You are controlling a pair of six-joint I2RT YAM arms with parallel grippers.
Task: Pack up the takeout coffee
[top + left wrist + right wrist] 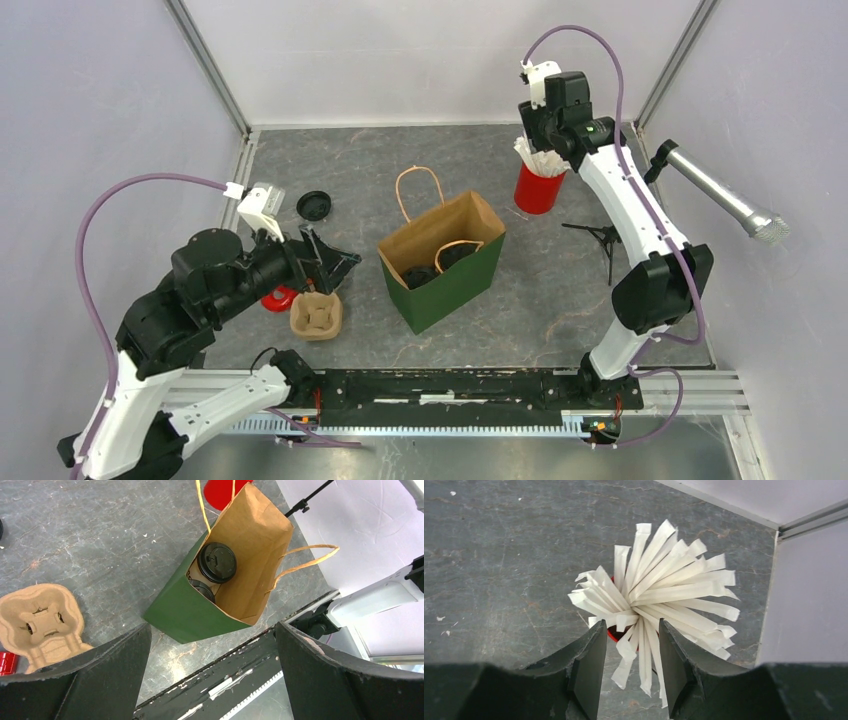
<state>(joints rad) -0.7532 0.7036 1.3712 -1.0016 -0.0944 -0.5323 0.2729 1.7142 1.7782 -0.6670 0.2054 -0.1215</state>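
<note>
The green bag [445, 270] stands open at mid-table, brown inside [255, 540]. Both takeout coffee cups are in it, showing only their black lids: one lid [217, 562] faces up, the other [202, 589] is half hidden behind the bag's green wall. My left gripper [325, 265] hovers left of the bag, wide open and holding nothing [212, 626]. My right gripper [545, 140] hangs over the red cup [538, 190] of white straws [659, 585]. It is open [632, 624], jaws partly apart, with the straws still below the pads.
A brown pulp cup carrier [316, 316] lies beside the left gripper, with a small red object [278, 298] next to it. A loose black lid [314, 205] lies at the back left. A microphone [720, 195] on a small tripod [600, 235] stands right of the bag.
</note>
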